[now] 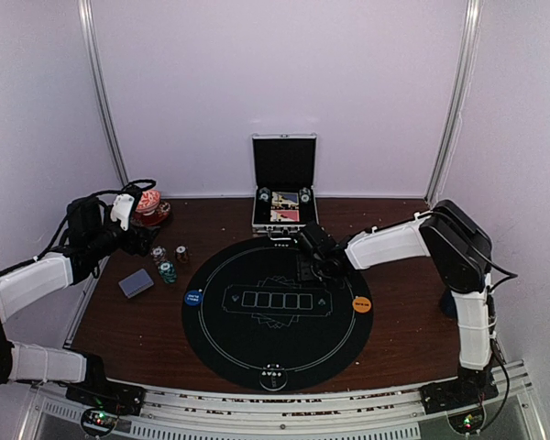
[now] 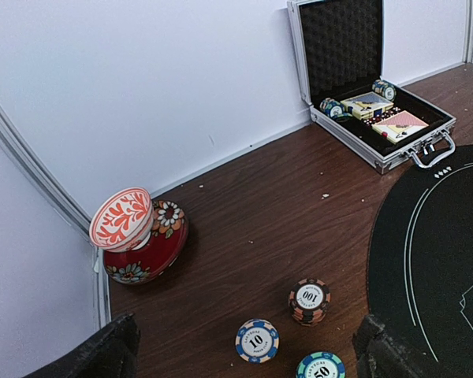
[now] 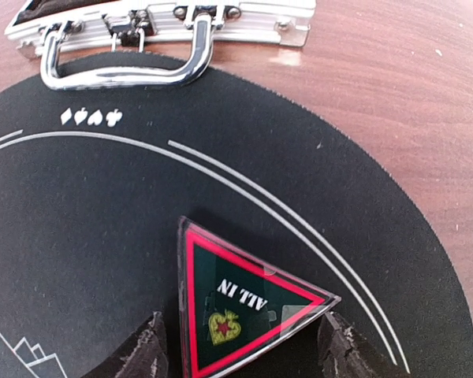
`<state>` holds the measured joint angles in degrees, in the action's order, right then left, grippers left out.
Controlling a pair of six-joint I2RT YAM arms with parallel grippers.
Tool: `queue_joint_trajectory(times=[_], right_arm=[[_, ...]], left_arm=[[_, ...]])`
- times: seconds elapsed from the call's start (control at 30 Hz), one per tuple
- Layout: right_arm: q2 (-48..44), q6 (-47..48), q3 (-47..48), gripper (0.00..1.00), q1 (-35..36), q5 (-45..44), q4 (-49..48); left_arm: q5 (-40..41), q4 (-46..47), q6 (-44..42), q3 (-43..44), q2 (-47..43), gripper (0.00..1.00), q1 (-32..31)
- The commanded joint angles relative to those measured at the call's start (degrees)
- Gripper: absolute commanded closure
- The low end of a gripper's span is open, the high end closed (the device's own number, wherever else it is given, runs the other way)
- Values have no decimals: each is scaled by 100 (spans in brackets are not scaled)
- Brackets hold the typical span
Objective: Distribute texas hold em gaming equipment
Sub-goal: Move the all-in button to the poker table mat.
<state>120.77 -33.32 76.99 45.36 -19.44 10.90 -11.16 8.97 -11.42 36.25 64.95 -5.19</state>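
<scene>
The triangular marker (image 3: 244, 303) is straddled, not yet gripped, by the half-wide right gripper (image 3: 244, 346) on the mat (image 3: 79, 220), seemingly for lifting toward a seat.

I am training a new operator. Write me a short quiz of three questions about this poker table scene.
1. True or false: the silver case has its lid closed.
2. What lies between the jaws of the right gripper? A) a pen B) the triangular ALL IN token C) a coin
3. How many chip stacks stand on the wooden table in the left wrist view?
Key: 1 false; 2 B; 3 three.
</scene>
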Motion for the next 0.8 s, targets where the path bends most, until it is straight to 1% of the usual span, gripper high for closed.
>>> queue_joint_trajectory(times=[0.0, 0.27, 0.5, 0.67, 0.77], right_arm=[[215, 54, 187, 36, -143, -53, 88], [307, 129, 394, 42, -301, -226, 182], [499, 201, 697, 44, -441, -313, 301], [519, 329, 842, 43, -485, -203, 323], [307, 412, 835, 38, -476, -24, 361]], left_arm=[[-58, 201, 26, 58, 35, 2, 35], [-62, 204, 26, 58, 43, 2, 35], [-67, 205, 29, 58, 32, 2, 29], [-62, 201, 29, 58, 53, 2, 28], [-63, 210, 17, 58, 68, 2, 27]])
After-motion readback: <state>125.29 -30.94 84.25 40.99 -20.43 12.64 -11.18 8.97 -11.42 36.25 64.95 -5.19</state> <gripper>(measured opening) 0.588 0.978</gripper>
